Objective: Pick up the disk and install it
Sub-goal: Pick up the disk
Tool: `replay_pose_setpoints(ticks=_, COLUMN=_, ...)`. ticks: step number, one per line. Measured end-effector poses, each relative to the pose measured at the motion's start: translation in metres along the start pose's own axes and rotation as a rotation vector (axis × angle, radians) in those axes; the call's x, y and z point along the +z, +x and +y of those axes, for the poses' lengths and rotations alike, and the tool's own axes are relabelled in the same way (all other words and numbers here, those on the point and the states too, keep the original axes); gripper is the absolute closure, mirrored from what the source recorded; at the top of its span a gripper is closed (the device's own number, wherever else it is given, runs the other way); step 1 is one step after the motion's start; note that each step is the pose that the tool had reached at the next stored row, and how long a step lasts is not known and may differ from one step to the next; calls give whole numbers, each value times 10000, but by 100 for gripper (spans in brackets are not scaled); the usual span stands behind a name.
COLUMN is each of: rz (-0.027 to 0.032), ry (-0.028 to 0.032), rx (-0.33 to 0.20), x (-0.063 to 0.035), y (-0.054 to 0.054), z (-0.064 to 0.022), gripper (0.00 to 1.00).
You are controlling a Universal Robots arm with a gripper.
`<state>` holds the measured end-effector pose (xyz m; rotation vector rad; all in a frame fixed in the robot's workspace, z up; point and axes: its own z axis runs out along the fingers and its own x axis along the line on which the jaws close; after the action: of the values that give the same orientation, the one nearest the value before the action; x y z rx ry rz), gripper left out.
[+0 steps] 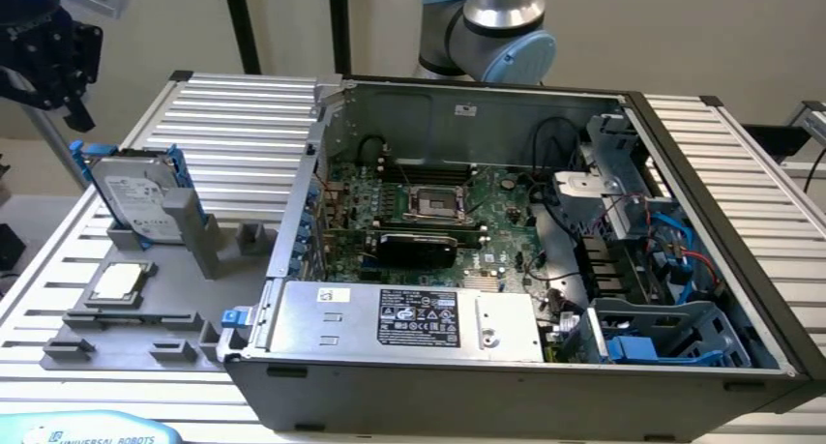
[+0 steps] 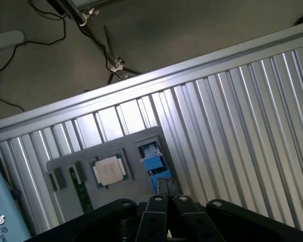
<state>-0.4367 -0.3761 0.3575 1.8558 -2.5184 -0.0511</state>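
**Disk waits in its stand, gripper clenched on nothing above it**

Exterior view: The gripper point(image 1: 77, 110) hangs high at the exterior view's left, well apart from the disk point(image 1: 135, 200) and above it. The disk stands on edge in a slot of the grey holder point(image 1: 193, 318), on the table point(image 1: 246, 105) beside the open case point(image 1: 722, 173). Standing it upright likely offers its top edge to a grasp from above. Its face is silver-grey with a white printed label. A blue carrier frames its sides and rises a little past its top. It leans slightly. The chip point(image 1: 116, 281) lies flat in its own recess of the same holder, nearer the camera. The case lies on its side with the panel off, so the board point(image 1: 439, 202) and the blue cage point(image 1: 664, 340) face upward. That cage, at the case's near corner on the exterior view's right, looks like the place a drive would go, though I cannot be sure.

Wrist view: The camera looks down on the holder. The fingers are pressed together with nothing between them. The disk's blue top edge shows just past the fingertips, apart from them. The chip sits beside it. The disk is not yet lifted.
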Motion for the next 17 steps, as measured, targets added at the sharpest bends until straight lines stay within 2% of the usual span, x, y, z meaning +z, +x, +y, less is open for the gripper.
replay_pose_setpoints(ticks=17, rz=42, ry=78, rx=-2085, x=33, y=-12, z=-39, gripper=89)
